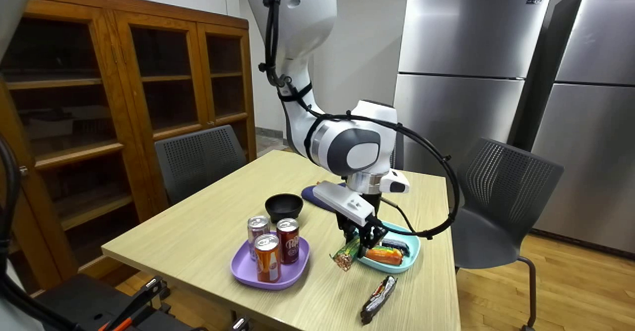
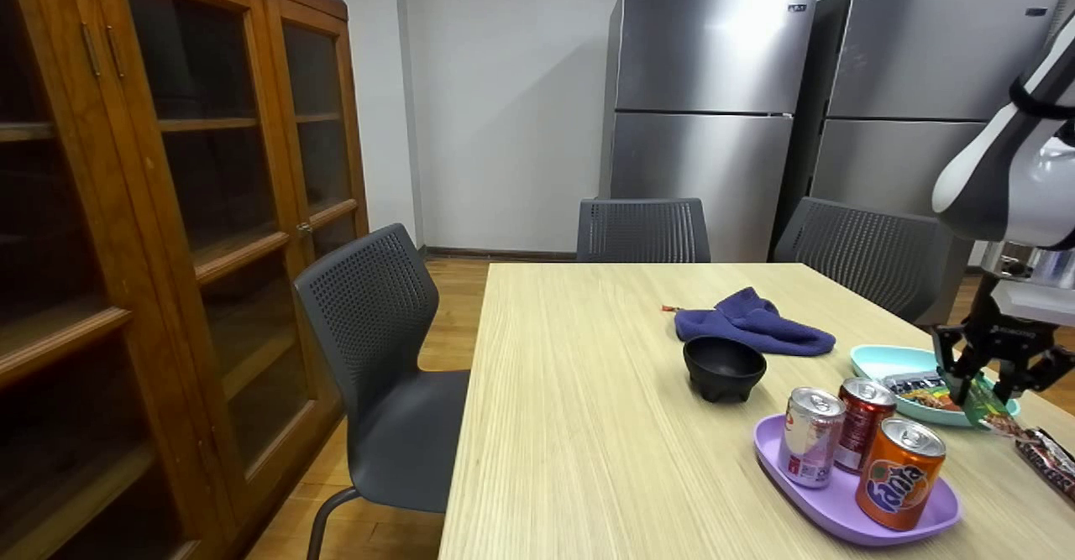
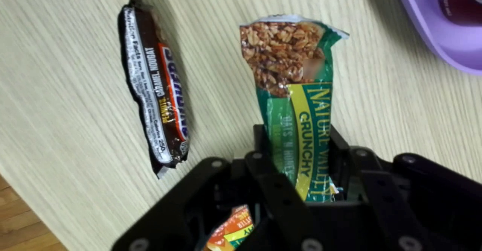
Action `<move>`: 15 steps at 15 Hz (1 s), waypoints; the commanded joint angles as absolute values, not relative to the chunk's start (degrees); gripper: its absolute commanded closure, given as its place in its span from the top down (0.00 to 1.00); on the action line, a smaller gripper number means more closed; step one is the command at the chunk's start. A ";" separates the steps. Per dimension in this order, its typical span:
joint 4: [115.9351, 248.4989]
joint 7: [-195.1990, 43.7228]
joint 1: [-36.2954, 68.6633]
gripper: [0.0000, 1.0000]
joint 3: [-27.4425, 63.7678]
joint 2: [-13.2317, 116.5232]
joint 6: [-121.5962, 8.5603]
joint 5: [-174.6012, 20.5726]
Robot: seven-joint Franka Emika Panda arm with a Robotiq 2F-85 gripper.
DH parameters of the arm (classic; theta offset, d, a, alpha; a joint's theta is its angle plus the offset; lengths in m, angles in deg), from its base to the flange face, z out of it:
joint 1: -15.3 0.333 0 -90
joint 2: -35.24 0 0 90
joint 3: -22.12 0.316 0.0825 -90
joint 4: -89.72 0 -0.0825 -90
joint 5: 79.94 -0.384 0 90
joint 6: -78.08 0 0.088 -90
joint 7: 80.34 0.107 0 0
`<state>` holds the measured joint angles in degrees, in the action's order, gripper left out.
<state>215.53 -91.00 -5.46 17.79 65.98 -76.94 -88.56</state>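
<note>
My gripper (image 1: 361, 239) is shut on a green granola bar (image 3: 297, 96) with a yellow stripe. Its two fingers (image 3: 297, 142) press the bar's sides in the wrist view, and the oat-picture end sticks out. The held bar (image 1: 345, 257) is at the near edge of a teal plate (image 1: 415, 251); I cannot tell whether it touches the plate or table. On the plate lie an orange bar (image 1: 384, 255) and a dark packet (image 1: 397, 245). A brown Snickers bar (image 3: 156, 89) lies on the table beside the gripper; it shows in both exterior views (image 1: 378, 298) (image 2: 1048, 463).
A purple plate (image 1: 240, 272) with an orange can (image 1: 268, 261), a dark red can (image 1: 288, 241) and a pale can (image 1: 258, 229) stands nearby. Behind are a black bowl (image 2: 724, 367) and a blue cloth (image 2: 752, 325). Chairs (image 2: 369, 316) surround the table (image 2: 571, 392).
</note>
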 commanded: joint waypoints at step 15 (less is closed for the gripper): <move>207.22 -57.37 1.57 0.13 14.49 72.38 -89.73 -104.67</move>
